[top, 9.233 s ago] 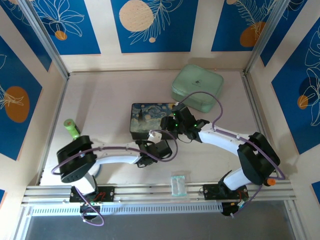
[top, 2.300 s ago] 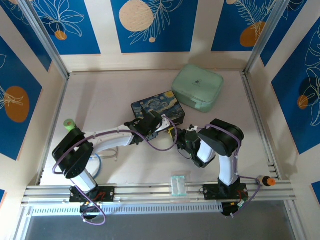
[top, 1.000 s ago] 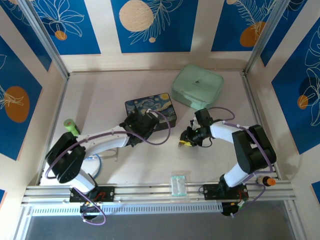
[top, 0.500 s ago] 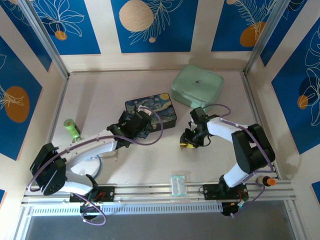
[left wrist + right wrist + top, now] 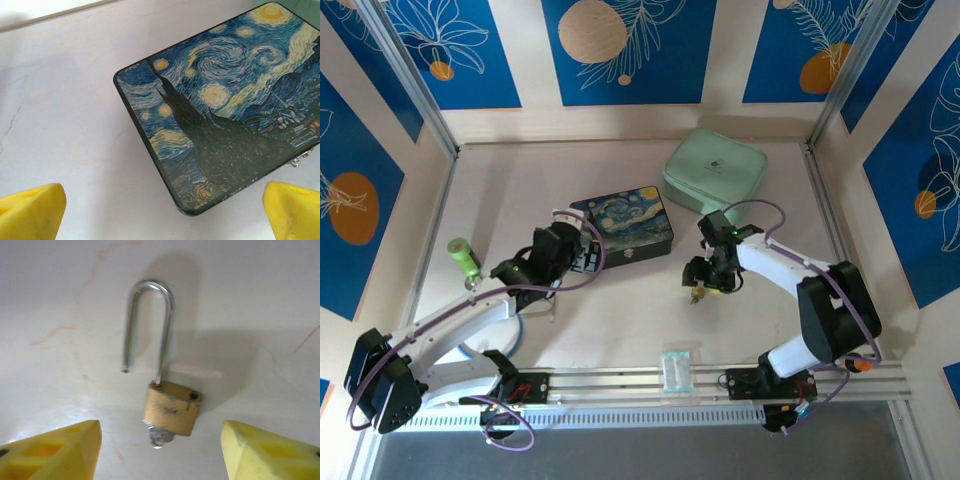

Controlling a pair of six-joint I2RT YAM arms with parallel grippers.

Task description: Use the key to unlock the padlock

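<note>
Right gripper [image 5: 160,457] was seen spread wide, with nothing held and its yellow fingertips [image 5: 55,450] clear of every object. Between them the small brass-gold padlock [image 5: 172,407] was laid on the pale table [image 5: 260,300], with one leg of its thin silver U-shaped shackle [image 5: 149,292] drawn free of the body. A tiny silvery metal key [image 5: 159,436] was lodged in the body's lower end. Left gripper [image 5: 160,212] was likewise opened wide and empty, held over a corner of the starry-night painted box [image 5: 225,115].

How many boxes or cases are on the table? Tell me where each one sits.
2. The painted box sits at the centre of the table; the mint-green case lies behind it to the right. None looks hidden.
</note>
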